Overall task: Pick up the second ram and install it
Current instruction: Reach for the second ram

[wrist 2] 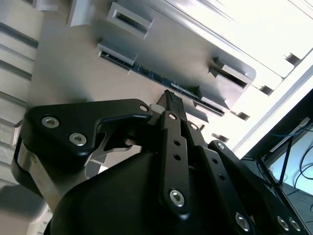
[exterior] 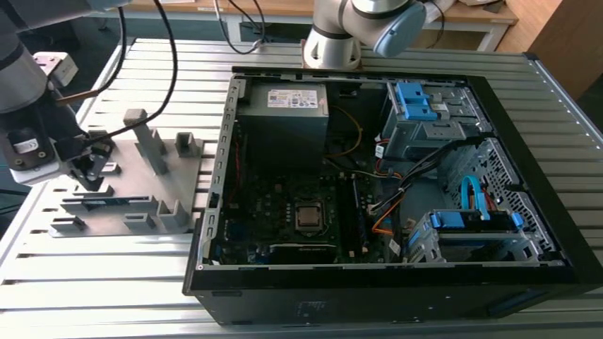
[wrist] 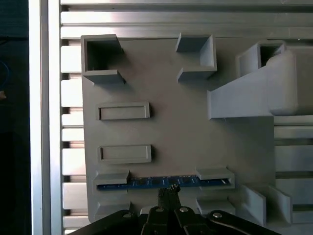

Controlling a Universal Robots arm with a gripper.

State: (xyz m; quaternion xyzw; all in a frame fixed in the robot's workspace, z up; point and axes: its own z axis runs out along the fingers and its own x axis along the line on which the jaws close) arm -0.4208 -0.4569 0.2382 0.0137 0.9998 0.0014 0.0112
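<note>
- Position: gripper (wrist: 168,193) is low over the holder plate (wrist: 171,127), tip at the mid-length of the second ram (wrist: 161,182), which stands on edge in its slot.
- Jaw state: shut, with nothing between them.
- Risk: an off-centre or skewed hold would likely tilt the stick and jam it against the end blocks (wrist: 111,177).
- Clearance: grey blocks crowd both ends, with open room above. The computer case (exterior: 226,141) lies well apart, toward the exterior view's right.
</note>
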